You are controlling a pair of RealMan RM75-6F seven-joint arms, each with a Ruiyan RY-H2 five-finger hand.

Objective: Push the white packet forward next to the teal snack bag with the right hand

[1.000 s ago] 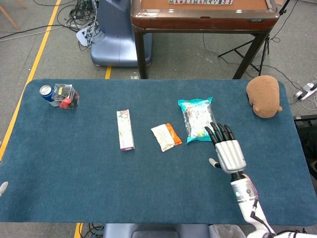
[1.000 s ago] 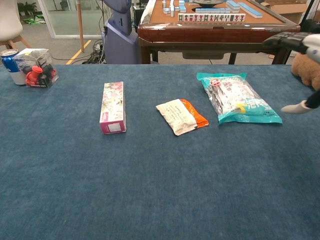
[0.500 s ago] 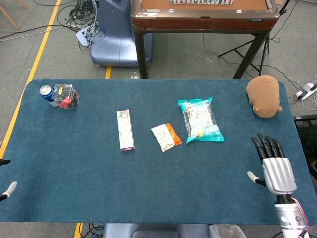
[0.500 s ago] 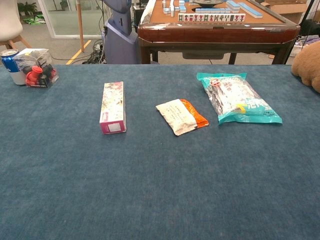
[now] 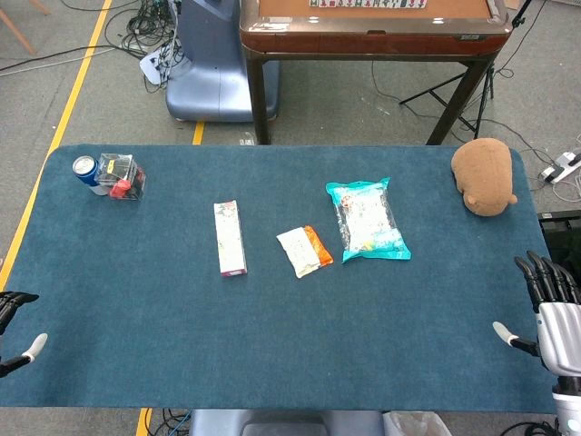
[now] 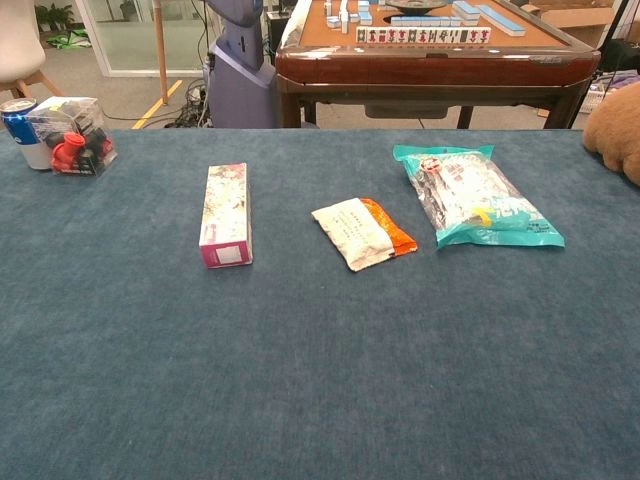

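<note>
Your right hand point(image 5: 556, 313): fingers apart, empty, at counter's right edge | white packet point(image 5: 299, 251): well to its left, beside teal snack bag point(image 5: 366, 219), long axis diagonal | left hand point(image 5: 16, 327): farther, grip unclear

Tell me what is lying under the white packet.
Nothing shows under the white packet; the orange part is its own right end, toward the teal snack bag. The packet rests on the blue table.
</note>
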